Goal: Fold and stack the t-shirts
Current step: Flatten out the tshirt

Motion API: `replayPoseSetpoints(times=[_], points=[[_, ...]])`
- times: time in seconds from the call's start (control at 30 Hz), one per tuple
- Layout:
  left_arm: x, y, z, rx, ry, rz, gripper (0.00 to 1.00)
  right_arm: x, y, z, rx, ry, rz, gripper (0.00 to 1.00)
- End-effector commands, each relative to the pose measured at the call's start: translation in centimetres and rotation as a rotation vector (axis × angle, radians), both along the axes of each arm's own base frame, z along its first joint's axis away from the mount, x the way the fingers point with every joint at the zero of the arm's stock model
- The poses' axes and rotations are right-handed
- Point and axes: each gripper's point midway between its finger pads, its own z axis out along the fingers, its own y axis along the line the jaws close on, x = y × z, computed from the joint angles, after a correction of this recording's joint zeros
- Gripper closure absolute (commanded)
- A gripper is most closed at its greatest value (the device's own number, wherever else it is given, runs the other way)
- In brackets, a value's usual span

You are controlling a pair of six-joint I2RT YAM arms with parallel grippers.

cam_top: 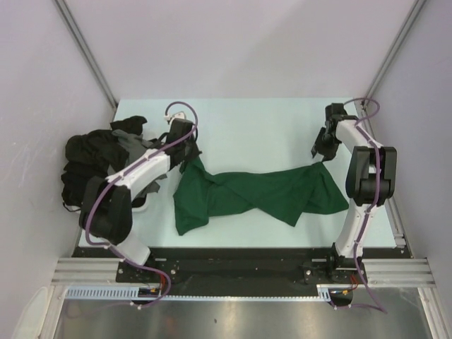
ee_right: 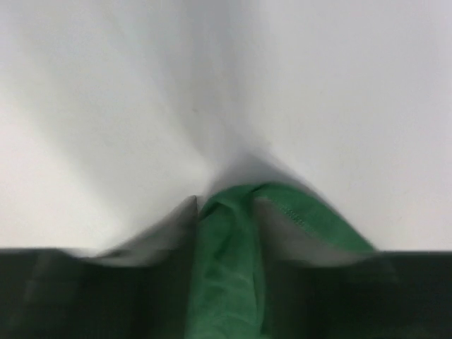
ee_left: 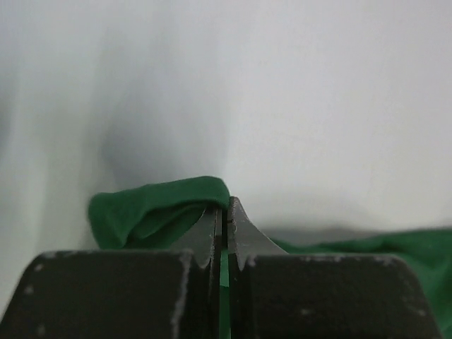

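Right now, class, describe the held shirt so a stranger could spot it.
Find the pale table, then its middle. A t-shirt stretches there between left hand and right hand. It alone is green; the heap beside it is black and grey.

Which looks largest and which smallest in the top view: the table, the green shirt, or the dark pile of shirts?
1. table
2. green shirt, spread out
3. dark pile, though the left arm hides part of it

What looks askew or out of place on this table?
The green t-shirt, held by the left pincer, is twisted at its middle. The dark shirts lie in a rumpled heap at left.
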Motion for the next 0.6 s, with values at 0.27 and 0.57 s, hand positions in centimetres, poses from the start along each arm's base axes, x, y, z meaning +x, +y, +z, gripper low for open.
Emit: replayPoseSetpoints(times=[0.27,0.57], points=[[2.9,-0.9,3.1,-0.053,-0.119,0.042,1.00,-11.5,5.9,12.1,0.181,-0.146,0.013,0.09],[0.2,0.0,3.5,-0.053,-0.123,0.037,1.00,-23.8,10.9,3.1,0.300,0.058,-0.124,0.26]])
